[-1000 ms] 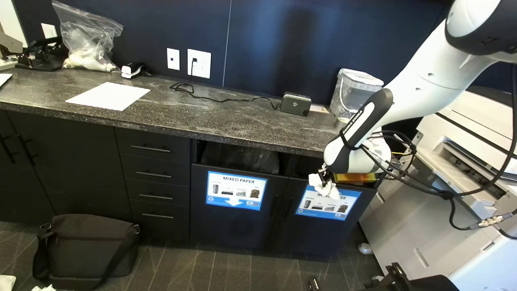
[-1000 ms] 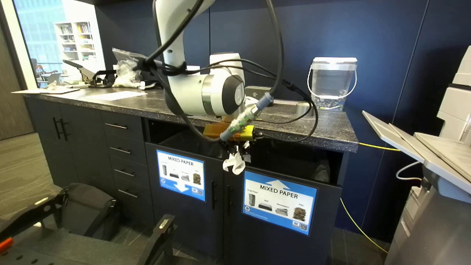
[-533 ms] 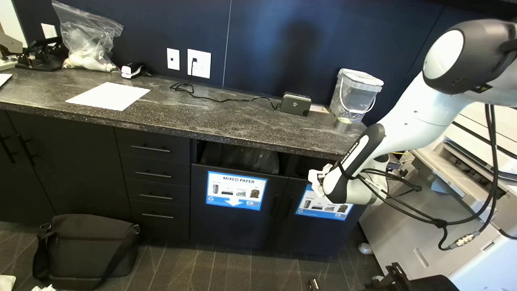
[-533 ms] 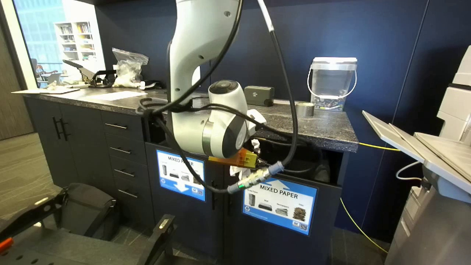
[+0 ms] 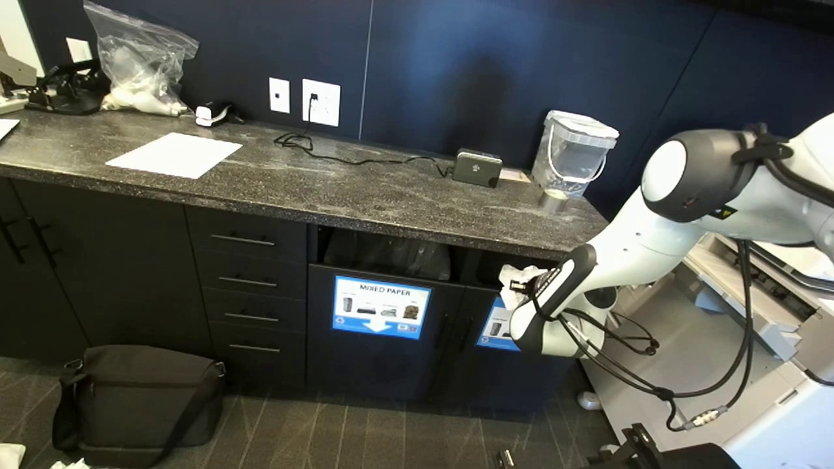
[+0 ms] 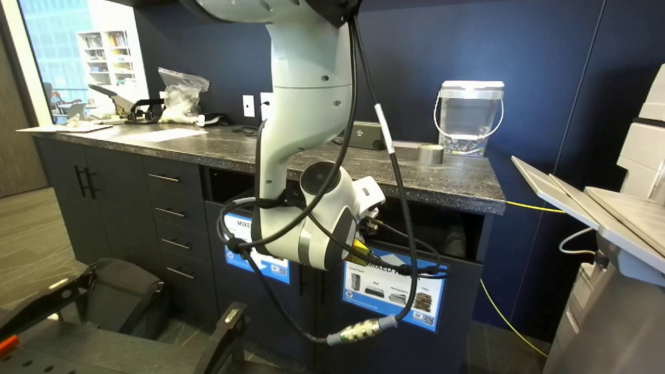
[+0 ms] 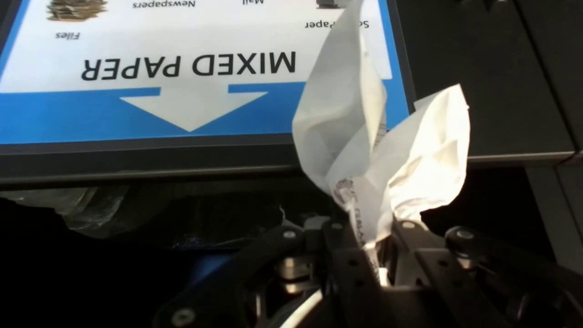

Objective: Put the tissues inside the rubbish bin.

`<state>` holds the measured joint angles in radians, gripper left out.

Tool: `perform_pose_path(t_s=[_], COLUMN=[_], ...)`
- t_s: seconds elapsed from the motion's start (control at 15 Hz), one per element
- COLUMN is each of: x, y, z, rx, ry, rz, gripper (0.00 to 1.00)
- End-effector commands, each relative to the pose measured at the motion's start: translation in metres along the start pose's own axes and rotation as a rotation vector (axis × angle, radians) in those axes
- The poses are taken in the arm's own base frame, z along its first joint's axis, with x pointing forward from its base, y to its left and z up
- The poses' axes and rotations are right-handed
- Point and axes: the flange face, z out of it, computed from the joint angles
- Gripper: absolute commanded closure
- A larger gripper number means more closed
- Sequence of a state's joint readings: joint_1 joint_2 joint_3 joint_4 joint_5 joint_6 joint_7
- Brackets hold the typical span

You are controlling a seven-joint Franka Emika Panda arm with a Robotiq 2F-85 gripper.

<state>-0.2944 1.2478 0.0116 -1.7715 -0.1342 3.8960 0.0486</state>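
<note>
In an exterior view, the gripper is right of the scene's middle, on the near side of the counter, its jaws pinching the crumpled white tissues in front of the right-hand cabinet. A see-through bucket stands far right on the counter, and a white sheet lies flat on its left. In an exterior view, the arm hides the jaws and I cannot make out the tissues. In the wrist view, 2 fingers hold the tissues between them, loose ends spreading past the tips before a MIXED PAPER sign
</note>
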Motion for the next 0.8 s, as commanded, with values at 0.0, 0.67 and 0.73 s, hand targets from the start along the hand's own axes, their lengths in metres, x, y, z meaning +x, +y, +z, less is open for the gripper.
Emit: perform_pose_path(t_s=[0.0,0.67,0.73], x=[-0.002,0.032,0.034], y=[0.001,-0.006,-0.006], z=[0.031,0.050,0.048], rx=[-0.002,-0.033,-0.039], ry=[0.132,0.315,0.322], rz=[0.046,0.146,0.152], gripper=[0.83,0.83,0.83])
